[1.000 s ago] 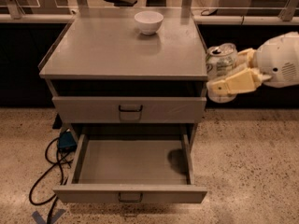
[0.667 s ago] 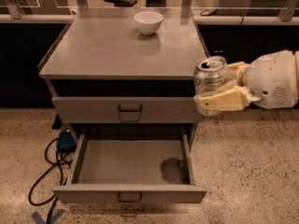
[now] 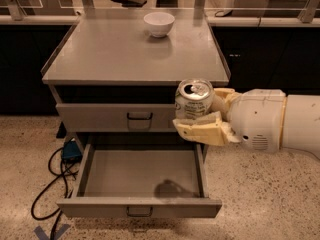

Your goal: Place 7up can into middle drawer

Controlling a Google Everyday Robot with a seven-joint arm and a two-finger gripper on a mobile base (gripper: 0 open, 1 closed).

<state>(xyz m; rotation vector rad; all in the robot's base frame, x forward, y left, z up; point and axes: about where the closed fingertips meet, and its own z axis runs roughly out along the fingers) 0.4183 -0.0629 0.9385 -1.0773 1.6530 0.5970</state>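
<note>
The 7up can (image 3: 193, 100) is silvery with a green-and-white label and stands upright in my gripper (image 3: 200, 115), which is shut on it. The gripper's cream fingers (image 3: 202, 131) wrap the can's lower part. I hold the can in the air over the right rear part of the middle drawer (image 3: 140, 173), which is pulled open and has nothing inside. The can's shadow falls on the drawer floor near the front right. My white arm (image 3: 275, 121) reaches in from the right.
A white bowl (image 3: 159, 23) sits at the back of the cabinet top (image 3: 120, 54). The upper drawer (image 3: 120, 116) is closed. Black cables and a blue plug (image 3: 70, 151) lie on the speckled floor at the left.
My gripper has carried the can to the left, from beside the cabinet's right edge to over the open drawer. The shadow in the drawer moved left with it.
</note>
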